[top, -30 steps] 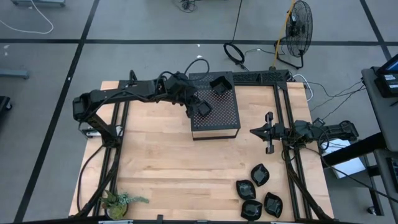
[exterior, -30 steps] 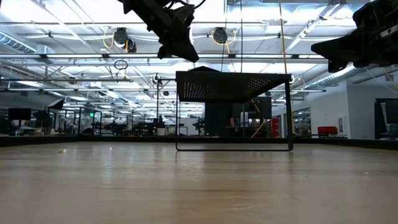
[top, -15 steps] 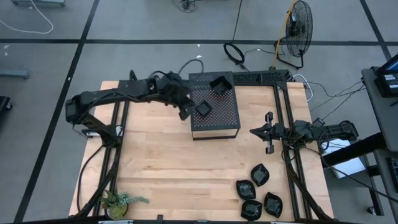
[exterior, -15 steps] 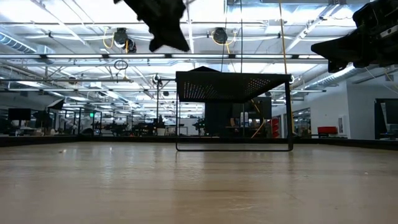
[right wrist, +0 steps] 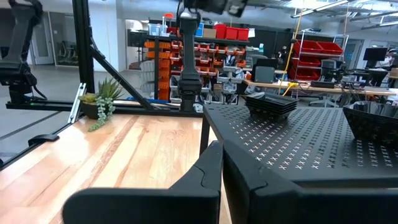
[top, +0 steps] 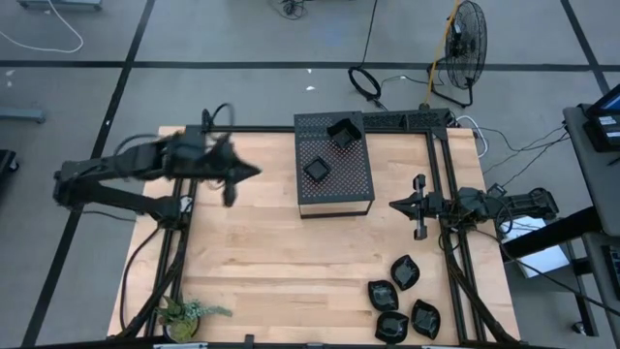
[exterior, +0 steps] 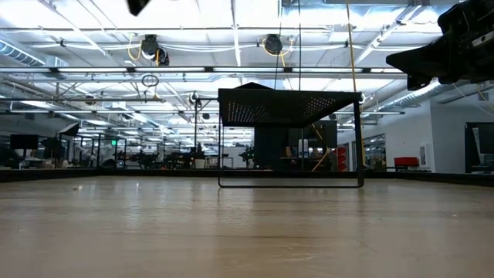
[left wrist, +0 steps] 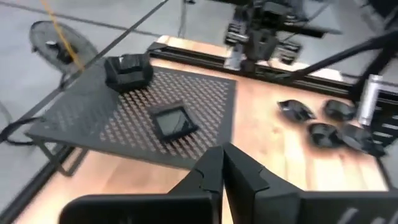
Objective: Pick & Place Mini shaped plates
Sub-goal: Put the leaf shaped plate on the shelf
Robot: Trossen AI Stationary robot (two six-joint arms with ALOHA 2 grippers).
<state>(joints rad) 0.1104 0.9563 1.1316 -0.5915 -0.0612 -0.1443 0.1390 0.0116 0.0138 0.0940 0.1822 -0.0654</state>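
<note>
The big black box with holes [top: 334, 163] sits at the back of the table, and it is where the little plates go. Two mini plates rest on top of it: a square one [top: 317, 169] near the middle and a chunkier one [top: 340, 130] (maybe a small stack) at the far corner. They are black, shallow and shiny.

Four more leaf-shaped plates [top: 400, 296] wait in a bunch on the wood, well away from the box, toward the front on the right arm's side.

The left gripper [top: 229, 175] hangs beside the box, off to its left, with its fingers together and nothing in them.

The right gripper [top: 418, 206] waits on the box's other side, fingers together too, probably resting.
</note>
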